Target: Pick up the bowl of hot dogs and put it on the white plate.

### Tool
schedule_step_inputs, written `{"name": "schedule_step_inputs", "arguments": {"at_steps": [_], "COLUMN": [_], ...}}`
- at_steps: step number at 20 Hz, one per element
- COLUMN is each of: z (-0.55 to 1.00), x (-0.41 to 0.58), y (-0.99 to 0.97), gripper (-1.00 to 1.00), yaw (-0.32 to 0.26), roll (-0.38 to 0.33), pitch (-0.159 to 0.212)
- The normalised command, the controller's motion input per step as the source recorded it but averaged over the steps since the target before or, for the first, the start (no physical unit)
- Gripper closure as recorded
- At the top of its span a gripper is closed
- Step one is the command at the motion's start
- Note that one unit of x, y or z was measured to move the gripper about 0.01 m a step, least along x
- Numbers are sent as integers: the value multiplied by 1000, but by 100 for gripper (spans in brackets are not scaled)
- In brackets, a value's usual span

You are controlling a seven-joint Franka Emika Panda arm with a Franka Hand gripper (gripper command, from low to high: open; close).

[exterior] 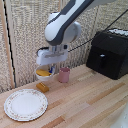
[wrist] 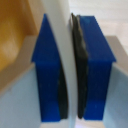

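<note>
In the exterior view my gripper point(exterior: 50, 69) hangs over the small white hot dog bowl point(exterior: 45, 76) at the back of the wooden table. Yellow-orange hot dogs point(exterior: 42, 73) show inside the bowl. In the wrist view the gripper point(wrist: 70, 70) has its blue-tipped fingers point(wrist: 47, 75) closed on the bowl's white rim point(wrist: 57, 25), with the yellow-orange hot dogs point(wrist: 14, 35) on one side. The bowl is held up off the table. The large white plate point(exterior: 25, 104) lies at the front on the exterior view's left, apart from the bowl.
A pink cup point(exterior: 64, 75) stands just beside the bowl on the exterior view's right. A loose orange-yellow block point(exterior: 42, 87) lies between bowl and plate. A black appliance point(exterior: 109, 52) stands at the back right. A beige wall runs behind the table.
</note>
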Motion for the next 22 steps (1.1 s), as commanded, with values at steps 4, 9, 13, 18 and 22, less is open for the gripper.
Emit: {"name": "schedule_step_inputs", "arguments": {"at_steps": [4, 9, 13, 18, 22], "z": [-163, -311, -426, -387, -224], "x": [516, 246, 79, 206, 186], "y": [819, 717, 540, 301, 54], "gripper": [100, 100, 100, 100, 100], "yaw": [8, 60, 73, 116, 96], "roll": [0, -19, -54, -112, -93], "pitch": [113, 137, 67, 1, -21]}}
